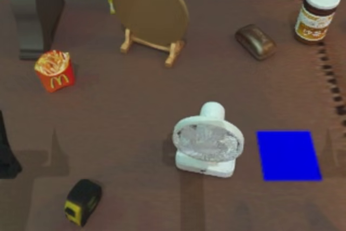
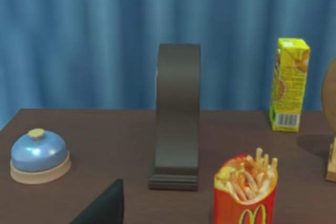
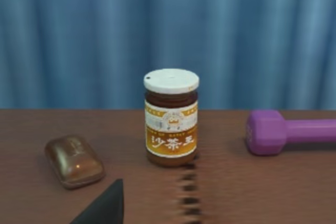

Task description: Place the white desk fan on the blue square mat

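Observation:
The white desk fan [image 1: 208,144] stands right of the table's middle, its round silvery grille facing up toward the camera and its motor housing pointing to the back. The blue square mat [image 1: 288,155] lies flat just to its right, a narrow strip of table between them, with nothing on it. My left gripper [image 1: 6,155] is a dark shape at the table's left edge, far from the fan. My right gripper [image 3: 105,208] shows only as a dark tip in the right wrist view. Neither wrist view shows the fan or the mat.
At the back stand a brown disc on a wooden stand [image 1: 150,9], a dark arch-shaped block [image 1: 35,12], a juice carton [image 2: 289,83] and a sauce jar [image 1: 317,14]. A fries box [image 1: 54,70], a brown lump [image 1: 255,41] and a tape measure [image 1: 82,201] lie around.

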You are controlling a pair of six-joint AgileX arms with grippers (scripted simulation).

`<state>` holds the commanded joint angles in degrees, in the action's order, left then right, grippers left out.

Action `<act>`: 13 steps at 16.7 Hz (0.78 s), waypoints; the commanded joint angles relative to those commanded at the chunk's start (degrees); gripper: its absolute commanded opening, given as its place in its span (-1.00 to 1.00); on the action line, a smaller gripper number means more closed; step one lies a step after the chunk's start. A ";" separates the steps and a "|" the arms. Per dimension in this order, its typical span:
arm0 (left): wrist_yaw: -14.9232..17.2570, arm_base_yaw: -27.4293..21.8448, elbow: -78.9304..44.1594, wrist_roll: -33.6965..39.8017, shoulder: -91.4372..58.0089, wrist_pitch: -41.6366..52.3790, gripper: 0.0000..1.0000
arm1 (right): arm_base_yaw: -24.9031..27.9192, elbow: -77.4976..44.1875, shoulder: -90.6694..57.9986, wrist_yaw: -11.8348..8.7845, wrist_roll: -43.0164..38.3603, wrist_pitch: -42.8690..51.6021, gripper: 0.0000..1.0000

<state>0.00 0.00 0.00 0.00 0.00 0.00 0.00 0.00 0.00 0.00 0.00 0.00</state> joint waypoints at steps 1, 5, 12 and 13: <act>0.00 0.00 0.00 0.00 0.00 0.00 1.00 | 0.00 0.00 0.00 0.00 0.00 0.00 1.00; 0.00 0.00 0.00 0.00 0.00 0.00 1.00 | 1.84 -3.36 -3.54 -0.05 1.52 3.43 1.00; 0.00 0.00 0.00 0.00 0.00 0.00 1.00 | 13.34 -30.71 -32.36 0.16 10.49 26.69 1.00; 0.00 0.00 0.00 0.00 0.00 0.00 1.00 | 15.46 -36.42 -38.25 0.16 12.03 30.70 1.00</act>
<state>0.00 0.00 0.00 0.00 0.00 0.00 15.46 -36.42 -38.25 0.16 12.03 30.70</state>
